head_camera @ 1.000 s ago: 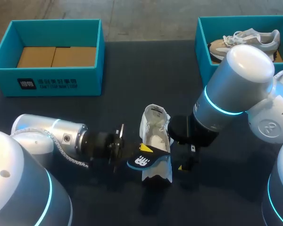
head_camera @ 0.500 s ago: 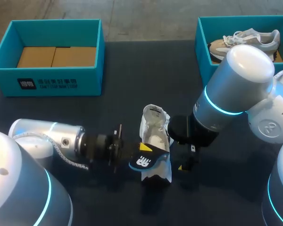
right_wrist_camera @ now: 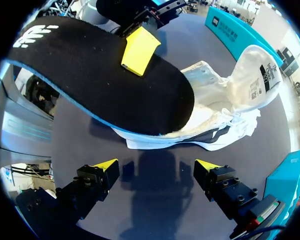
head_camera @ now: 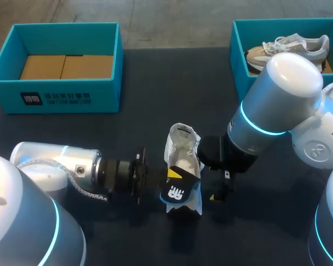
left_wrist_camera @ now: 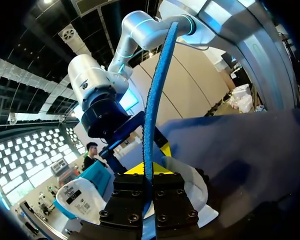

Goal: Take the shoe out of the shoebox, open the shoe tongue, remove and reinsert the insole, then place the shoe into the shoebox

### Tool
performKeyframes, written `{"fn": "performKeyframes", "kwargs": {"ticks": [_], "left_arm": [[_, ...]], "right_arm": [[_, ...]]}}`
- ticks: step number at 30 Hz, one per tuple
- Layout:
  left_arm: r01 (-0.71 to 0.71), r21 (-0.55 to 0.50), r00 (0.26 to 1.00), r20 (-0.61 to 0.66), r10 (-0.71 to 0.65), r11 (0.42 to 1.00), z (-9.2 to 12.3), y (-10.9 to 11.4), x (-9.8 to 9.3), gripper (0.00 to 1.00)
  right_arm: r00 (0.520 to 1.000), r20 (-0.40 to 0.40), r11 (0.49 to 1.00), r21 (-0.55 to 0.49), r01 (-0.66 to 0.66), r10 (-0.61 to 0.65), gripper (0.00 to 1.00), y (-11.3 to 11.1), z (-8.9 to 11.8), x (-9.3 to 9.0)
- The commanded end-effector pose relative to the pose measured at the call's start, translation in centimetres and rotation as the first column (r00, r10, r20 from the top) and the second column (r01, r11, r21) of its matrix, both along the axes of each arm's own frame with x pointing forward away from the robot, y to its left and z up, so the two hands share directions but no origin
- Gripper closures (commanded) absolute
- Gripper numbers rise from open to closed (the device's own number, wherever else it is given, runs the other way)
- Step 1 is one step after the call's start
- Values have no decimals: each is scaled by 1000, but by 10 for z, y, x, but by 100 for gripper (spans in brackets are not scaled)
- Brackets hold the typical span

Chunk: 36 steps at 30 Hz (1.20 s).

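Observation:
A white shoe point(head_camera: 182, 155) lies on the dark table between my two arms, its tongue pulled open point(right_wrist_camera: 225, 107). My left gripper point(head_camera: 167, 175) is shut on the black insole point(head_camera: 176, 190), which has a blue underside. It holds the insole just above the shoe's near end. In the left wrist view the insole point(left_wrist_camera: 154, 95) shows edge-on, clamped between the fingers of the left gripper point(left_wrist_camera: 147, 182). My right gripper point(right_wrist_camera: 156, 167) stands open and empty beside the shoe, low over the table. The insole point(right_wrist_camera: 95, 80) hangs ahead of it. In the head view the right gripper point(head_camera: 215, 192) is visible just right of the shoe.
An empty teal shoebox point(head_camera: 61, 94) with a cardboard floor stands at the back left. A second teal box point(head_camera: 238, 50) at the back right holds a beige shoe point(head_camera: 291, 47). My right arm's large elbow point(head_camera: 277, 97) rises in front of that box.
My left gripper has turned the insole a little over the shoe's near end. The right arm and the shoe have stayed put.

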<state>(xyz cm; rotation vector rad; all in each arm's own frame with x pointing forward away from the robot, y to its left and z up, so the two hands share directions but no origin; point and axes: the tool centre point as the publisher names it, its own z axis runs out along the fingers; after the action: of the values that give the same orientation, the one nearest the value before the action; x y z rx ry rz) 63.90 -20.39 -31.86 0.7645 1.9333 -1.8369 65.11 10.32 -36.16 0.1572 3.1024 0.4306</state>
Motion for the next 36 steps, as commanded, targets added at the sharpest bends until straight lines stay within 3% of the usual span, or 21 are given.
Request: {"fn": "performKeyframes", "kwargs": {"ticks": [1,36], "left_arm": [[-16,17,1000,9,16,1000,-3,-4,0,100],[-90,108,996,11,89,990,-20,-7,29,100]], "right_arm": [[1000,3,1000,-3,2,-2,0,1,-1,-1],[1000,3,1000,-3,2,-2,0,1,-1,-1]]}}
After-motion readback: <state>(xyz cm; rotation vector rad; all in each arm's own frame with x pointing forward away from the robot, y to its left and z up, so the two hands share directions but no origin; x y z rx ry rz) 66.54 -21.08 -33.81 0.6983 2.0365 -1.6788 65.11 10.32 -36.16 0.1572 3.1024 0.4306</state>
